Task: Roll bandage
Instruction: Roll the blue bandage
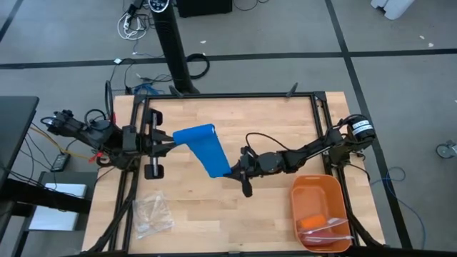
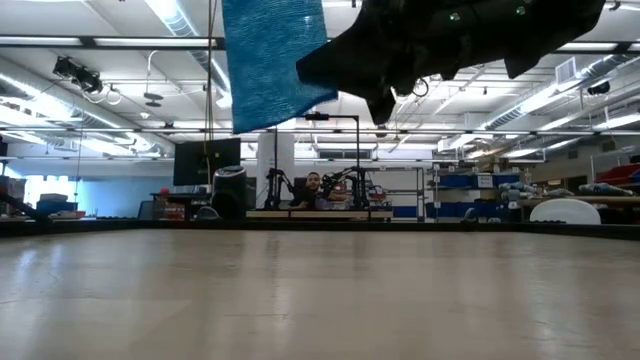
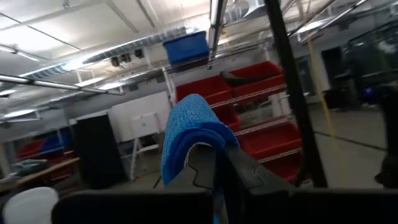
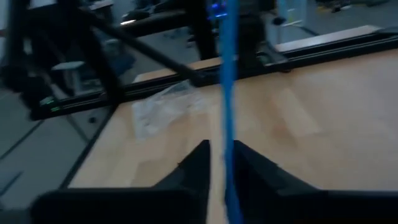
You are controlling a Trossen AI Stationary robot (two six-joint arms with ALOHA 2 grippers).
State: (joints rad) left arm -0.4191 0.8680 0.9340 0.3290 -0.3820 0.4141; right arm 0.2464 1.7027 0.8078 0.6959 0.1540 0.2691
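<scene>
The left gripper (image 1: 170, 140) was clenched on the rolled end of the bright blue soft fabric bandage (image 1: 203, 146), held clear above the wooden tabletop (image 1: 235, 214). The right gripper (image 1: 237, 171) pinched the strip's far end between near-closed jaws. Judged risks: a thin grip slipping under tension, or slack loosening the roll.

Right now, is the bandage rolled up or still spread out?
Mostly spread out: the bandage hangs as a flat strip above the table between the left claw and right claw.

Wooden table (image 1: 214, 214), orange tray (image 1: 319, 207), clear plastic bag (image 1: 151, 214)
</scene>
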